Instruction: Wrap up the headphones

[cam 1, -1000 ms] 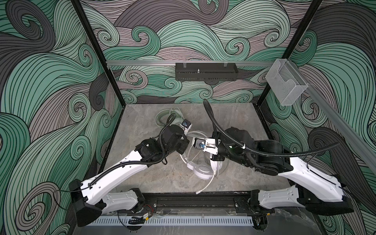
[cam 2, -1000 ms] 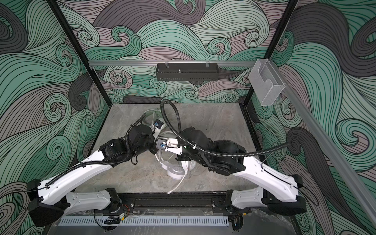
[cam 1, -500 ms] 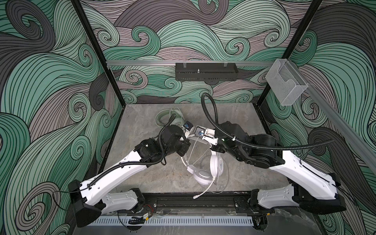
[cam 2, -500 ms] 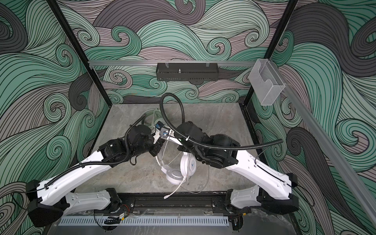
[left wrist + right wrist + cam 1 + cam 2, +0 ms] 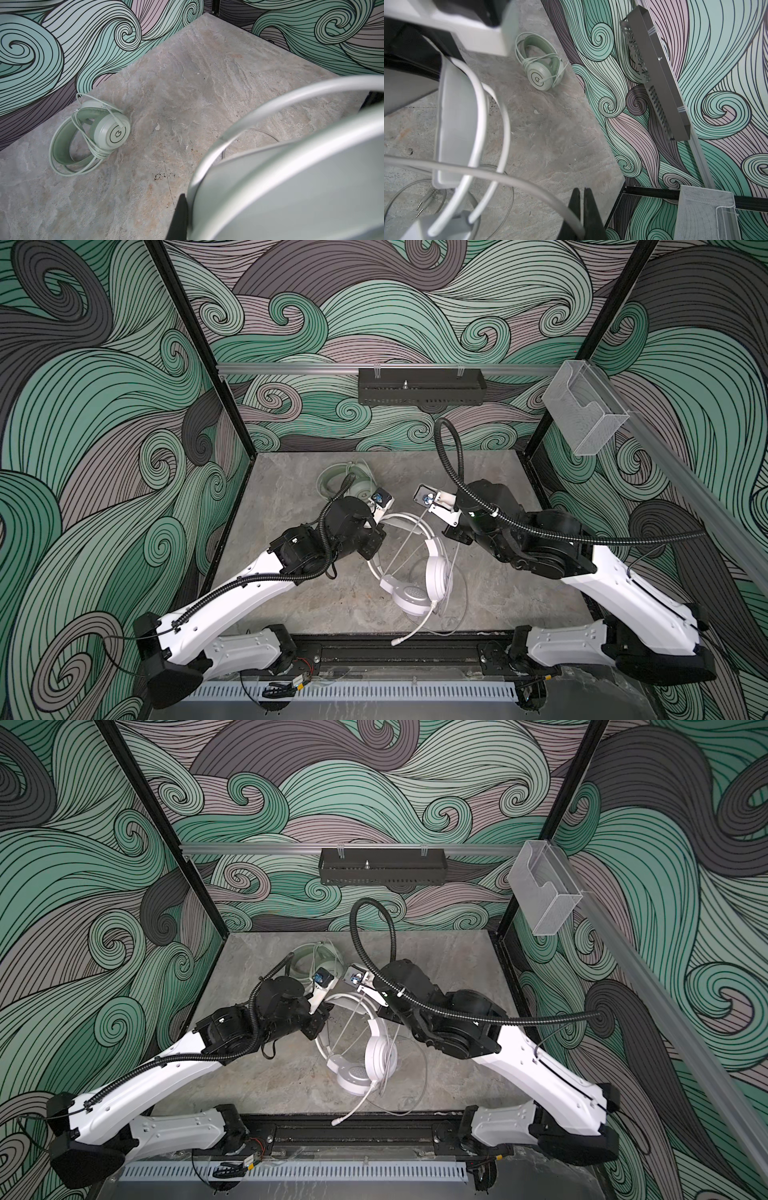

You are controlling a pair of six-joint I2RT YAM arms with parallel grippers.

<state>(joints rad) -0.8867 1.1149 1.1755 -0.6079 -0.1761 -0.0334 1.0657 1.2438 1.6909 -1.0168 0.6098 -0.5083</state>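
Observation:
The white headphones [image 5: 412, 596] [image 5: 354, 1075] hang over mid-table, their headband [image 5: 400, 521] raised. My left gripper [image 5: 379, 526] is shut on that headband; the left wrist view shows one black finger [image 5: 179, 218] against the band [image 5: 291, 187]. My right gripper [image 5: 581, 190] [image 5: 430, 512], behind the headband, is shut on the white cable [image 5: 508, 180]. Cable strands [image 5: 405, 543] run taut across the band. The mint green headphones [image 5: 330, 485] [image 5: 305, 965] [image 5: 112, 131] [image 5: 539, 78] lie at the back with their cable wound round them.
A slack cable loop [image 5: 459, 605] and the microphone boom [image 5: 415, 626] reach toward the front edge. Two jack plugs [image 5: 419, 207] lie on the stone tabletop [image 5: 490, 472]. A black rack [image 5: 419, 391] hangs on the rear wall and a clear bin [image 5: 582, 418] on the right rail.
My right gripper has moved from the middle toward the back and a little right, drawing the cable taut over the headband. The microphone boom swung nearer the front. The left arm barely moved.

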